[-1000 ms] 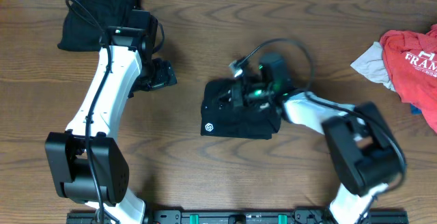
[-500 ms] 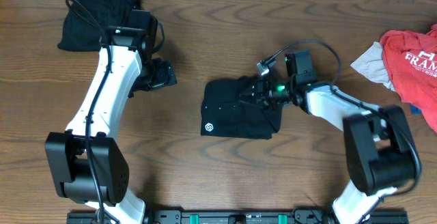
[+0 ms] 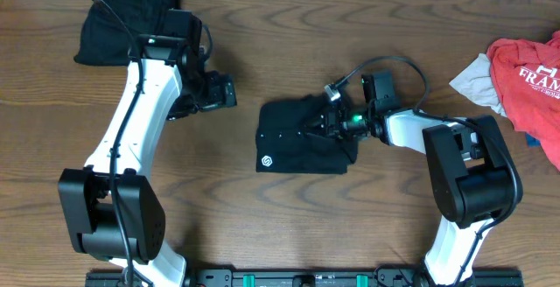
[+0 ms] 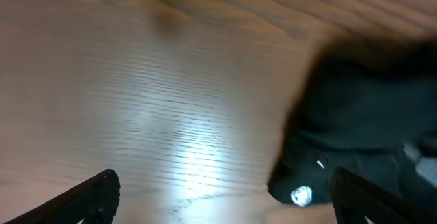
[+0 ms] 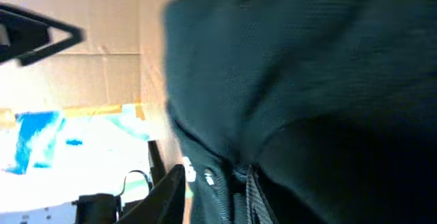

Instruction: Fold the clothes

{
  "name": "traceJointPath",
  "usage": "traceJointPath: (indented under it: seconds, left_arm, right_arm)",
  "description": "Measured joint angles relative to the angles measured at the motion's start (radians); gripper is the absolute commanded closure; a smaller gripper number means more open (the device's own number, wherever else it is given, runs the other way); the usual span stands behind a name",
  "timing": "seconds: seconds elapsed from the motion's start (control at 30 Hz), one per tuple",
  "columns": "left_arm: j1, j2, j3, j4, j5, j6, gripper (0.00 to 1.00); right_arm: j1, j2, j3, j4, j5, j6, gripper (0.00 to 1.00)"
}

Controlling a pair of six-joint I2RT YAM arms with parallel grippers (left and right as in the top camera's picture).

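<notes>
A folded black top (image 3: 297,138) with a small white round logo (image 3: 265,162) lies mid-table. My right gripper (image 3: 335,121) sits low over its middle. In the right wrist view black fabric (image 5: 307,80) fills much of the frame; one finger (image 5: 164,197) stands slightly off a collar seam, jaws parted, the other finger also in view. My left gripper (image 3: 224,92) hovers open just left of the top, nothing between its fingers. Its wrist view shows wide-set fingertips (image 4: 95,193), bare wood and the black top (image 4: 362,115) at right. More clothes: a black pile (image 3: 122,16), a red tee (image 3: 529,73), a light grey piece (image 3: 475,81).
The wooden table (image 3: 262,226) runs wall to wall. The black pile lies at the far left corner behind my left arm. The red tee and grey piece lie at the right edge. A cable (image 3: 385,64) loops above my right wrist.
My right gripper has drawn back rightward over the black top to its middle, and its jaws have parted. My left gripper has shifted a little right toward the top.
</notes>
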Motion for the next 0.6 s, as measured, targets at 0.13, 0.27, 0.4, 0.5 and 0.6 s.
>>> traceJointPath:
  seconds: [0.13,0.27,0.4,0.5,0.6]
  left_arm:
    - [0.0,0.0,-0.004,0.006,0.093,0.072,0.02]
    - [0.0,0.0,-0.011,0.018,0.144,0.114,0.02]
    - [0.0,0.0,-0.032,0.044,0.17,0.135,0.02]
    - [0.0,0.0,-0.099,0.116,0.215,0.142,0.02]
    - [0.0,0.0,-0.182,0.203,0.266,0.144,0.02]
  right_arm:
    - [-0.013,-0.074,-0.002,0.093,-0.05,0.023,0.32]
    - [-0.053,-0.21,-0.001,0.192,-0.124,0.07,0.24]
    - [-0.114,-0.346,0.001,0.239,-0.2,0.116,0.1]
    - [-0.17,-0.426,0.001,0.271,-0.256,0.14,0.01]
    - [-0.229,-0.496,0.001,0.304,-0.312,0.149,0.01]
